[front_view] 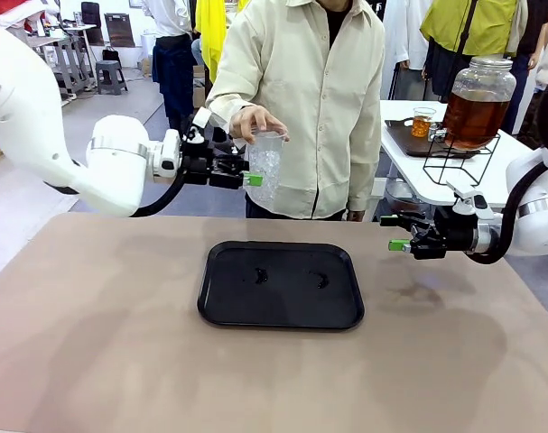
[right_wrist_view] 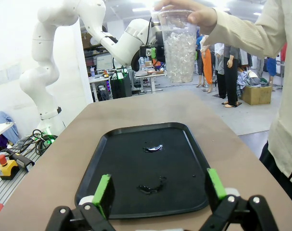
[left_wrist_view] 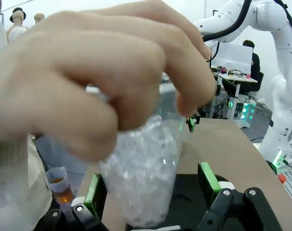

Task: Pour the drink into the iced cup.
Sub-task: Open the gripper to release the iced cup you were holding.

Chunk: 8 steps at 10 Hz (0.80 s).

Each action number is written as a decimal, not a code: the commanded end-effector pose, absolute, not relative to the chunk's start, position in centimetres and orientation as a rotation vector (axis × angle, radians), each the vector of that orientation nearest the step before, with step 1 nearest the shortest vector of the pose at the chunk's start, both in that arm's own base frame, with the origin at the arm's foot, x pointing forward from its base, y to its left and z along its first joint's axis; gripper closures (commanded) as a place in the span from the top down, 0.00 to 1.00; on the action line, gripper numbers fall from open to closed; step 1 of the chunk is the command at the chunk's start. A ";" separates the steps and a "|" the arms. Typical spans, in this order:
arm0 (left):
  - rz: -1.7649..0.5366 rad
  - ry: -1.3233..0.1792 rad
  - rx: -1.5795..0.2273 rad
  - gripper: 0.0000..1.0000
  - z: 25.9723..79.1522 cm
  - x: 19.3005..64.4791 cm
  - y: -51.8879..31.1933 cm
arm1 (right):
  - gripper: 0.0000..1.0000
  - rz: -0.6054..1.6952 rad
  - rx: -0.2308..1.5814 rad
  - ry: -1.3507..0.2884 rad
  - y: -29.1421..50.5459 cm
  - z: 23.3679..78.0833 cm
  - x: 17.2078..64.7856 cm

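The drink (front_view: 477,113) sat in a big round glass jar (front_view: 479,101) with a silvery lid, raised on a black wire stand on a white side table beyond the far right of the main table, well apart from both arms. Full of liquid, that jar would likely be heavy, smooth and breakable, so it seemed better left on its stand than lifted.

The iced cup (front_view: 266,162), clear thin plastic packed with ice, hung above the table's far edge, gripped at the rim from above by the person's hand (front_view: 254,121). It would probably be light but squashy and slick with cold, best taken low around its body.

The left gripper (front_view: 248,179) stood open with its green pads on either side of the cup's lower part; whether they touched it was unclear.

The right gripper (front_view: 399,233) hovered open and empty near the right edge. A black tray (front_view: 281,311) lay on the table, with small wet marks.
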<state>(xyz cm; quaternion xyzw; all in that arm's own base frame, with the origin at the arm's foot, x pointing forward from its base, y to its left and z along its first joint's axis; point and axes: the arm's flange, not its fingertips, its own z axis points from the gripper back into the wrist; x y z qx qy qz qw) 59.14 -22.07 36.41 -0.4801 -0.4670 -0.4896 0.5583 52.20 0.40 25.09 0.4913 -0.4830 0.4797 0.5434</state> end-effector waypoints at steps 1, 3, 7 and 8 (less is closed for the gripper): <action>-1.158 -1.086 -1.121 1.00 35.8 57.0 -19.9 | 1.00 1.144 1.164 -1.150 0.4 25.4 52.3; -1.197 -1.100 -1.081 1.00 34.3 55.2 -16.5 | 1.00 1.144 1.164 -1.150 0.4 25.4 52.3; -1.250 -1.175 -1.098 1.00 30.3 53.0 -10.2 | 1.00 1.144 1.164 -1.150 0.4 25.4 52.3; -1.277 -1.174 -1.114 1.00 29.6 52.6 -9.0 | 1.00 1.144 1.164 -1.150 0.4 25.4 52.3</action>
